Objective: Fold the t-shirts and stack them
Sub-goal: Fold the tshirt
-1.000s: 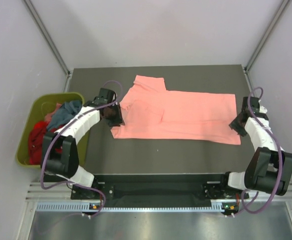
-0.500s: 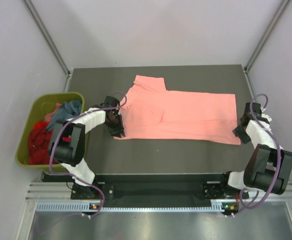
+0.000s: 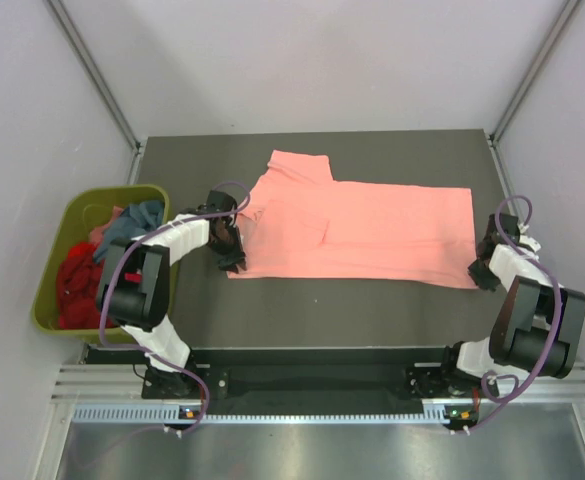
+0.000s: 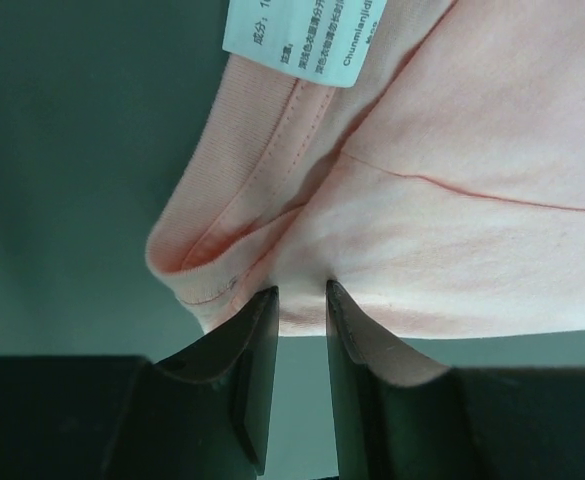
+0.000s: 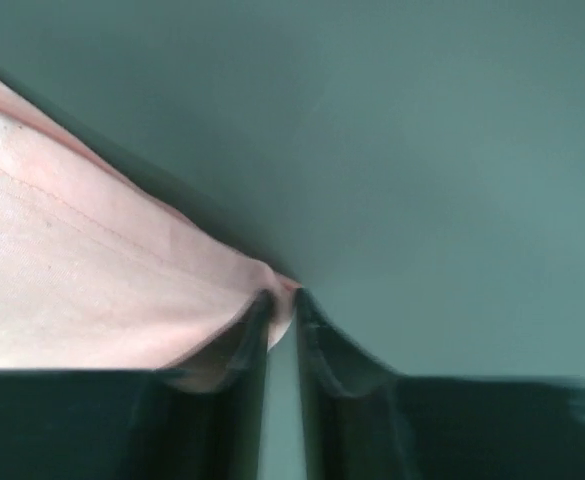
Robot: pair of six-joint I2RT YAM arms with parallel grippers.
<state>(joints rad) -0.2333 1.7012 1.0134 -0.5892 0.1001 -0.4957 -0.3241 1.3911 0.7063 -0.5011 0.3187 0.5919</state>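
Two narrowed claws are at the salmon-pink t-shirt [image 3: 372, 230] lying flat on the dark table [image 3: 322, 310], the left gripper [image 3: 233, 263] still part open at its near-left hem, the right gripper [image 3: 480, 271] pinching its near-right corner, while other t-shirts [image 3: 74, 278] fill the olive-green bin [image 3: 112, 192]

The left gripper [image 4: 300, 292] is seen almost closed, the lower edge of the salmon-pink t-shirt [image 4: 452, 250] lying at the tips of its dark fingers [image 4: 252, 370], just beside a folded, stitched corner. A white printed label [image 4: 302, 40] is shown at the cloth's top edge; dark table [image 4: 72, 150] is exposed past its left edge
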